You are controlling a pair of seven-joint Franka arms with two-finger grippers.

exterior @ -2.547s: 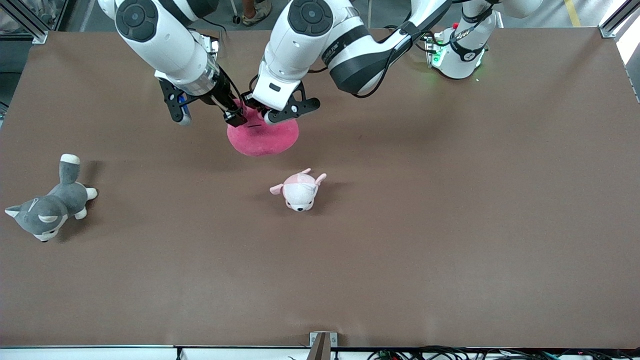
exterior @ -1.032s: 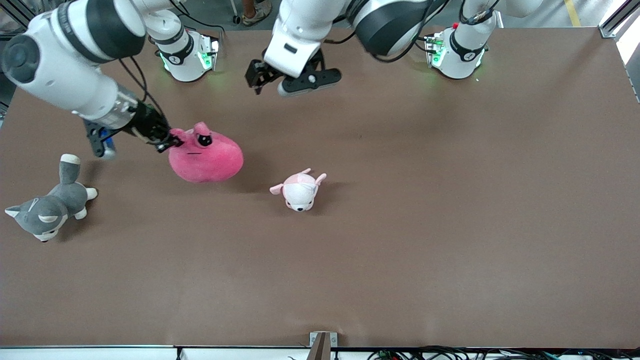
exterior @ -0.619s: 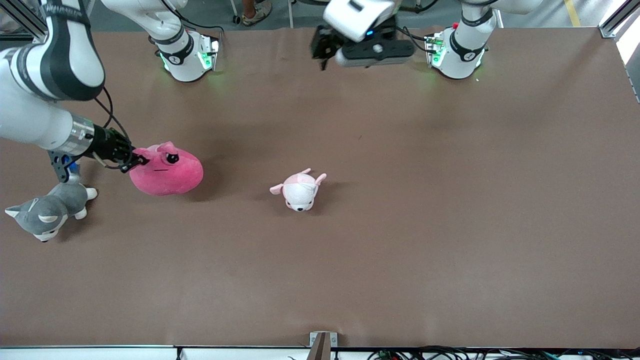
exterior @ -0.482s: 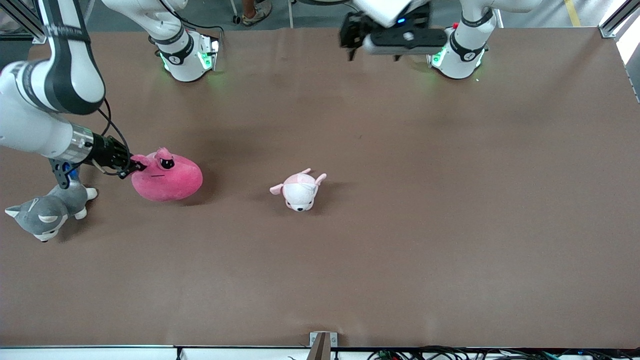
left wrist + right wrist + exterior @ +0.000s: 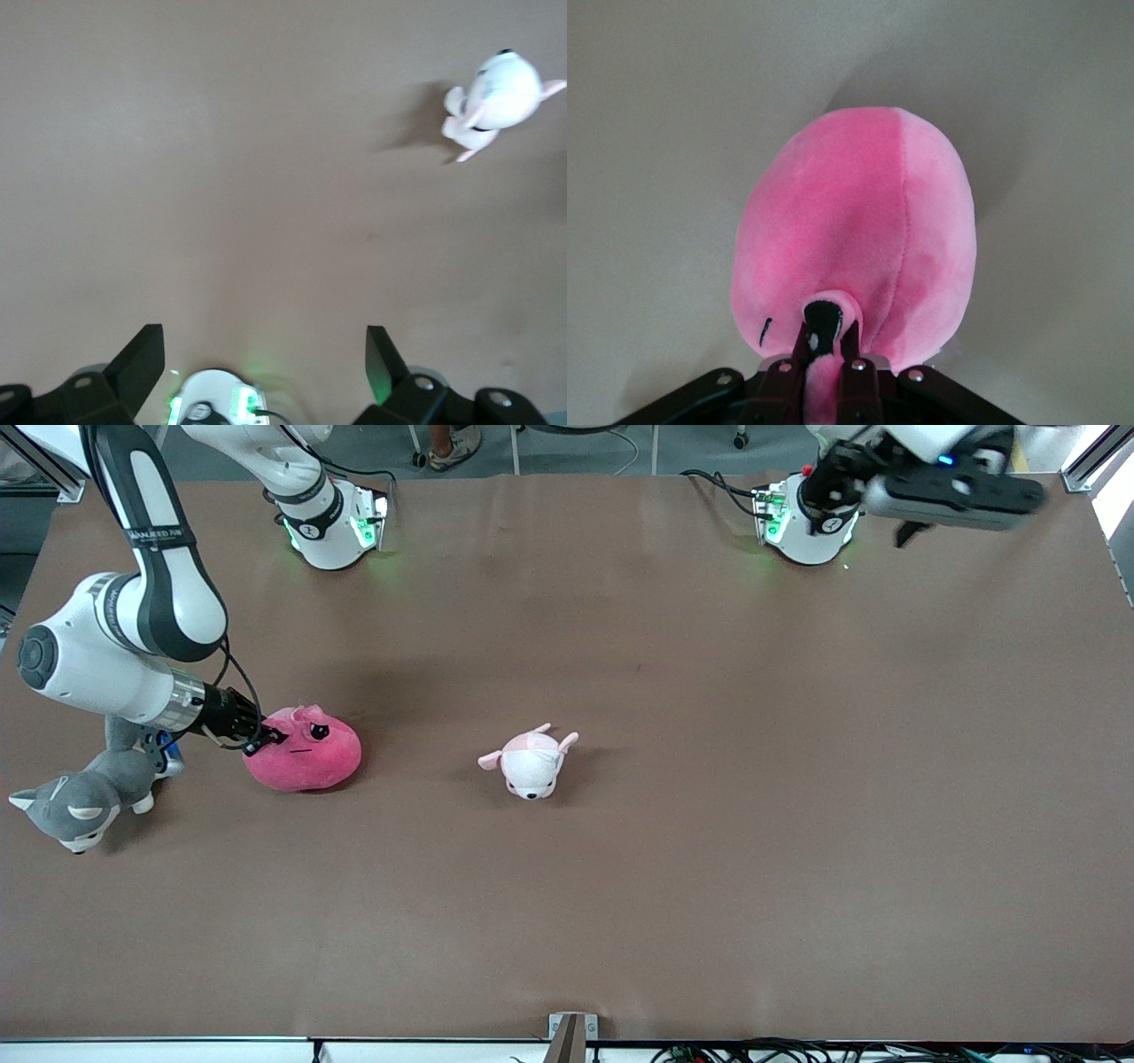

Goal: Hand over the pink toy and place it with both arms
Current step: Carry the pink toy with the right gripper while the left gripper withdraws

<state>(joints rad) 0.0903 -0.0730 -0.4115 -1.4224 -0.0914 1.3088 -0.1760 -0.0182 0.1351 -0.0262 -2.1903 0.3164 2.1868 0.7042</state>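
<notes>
Two white robot arms, the right arm (image 5: pixel 133 646) and the left arm (image 5: pixel 886 443), built of rounded glossy shells with black bands at the joints. A round dark cap closes one elbow of the right arm, small dark lettering runs along its black band, and a silver metal ring sits at its wrist. Thin black cables loop beside that wrist. Each cylindrical base (image 5: pixel 328 522) glows green and carries a round black mark. The right gripper (image 5: pixel 824 359) is black with small silver screws; the left gripper (image 5: pixel 264 354) shows black wedge-shaped fingers (image 5: pixel 142 359).
</notes>
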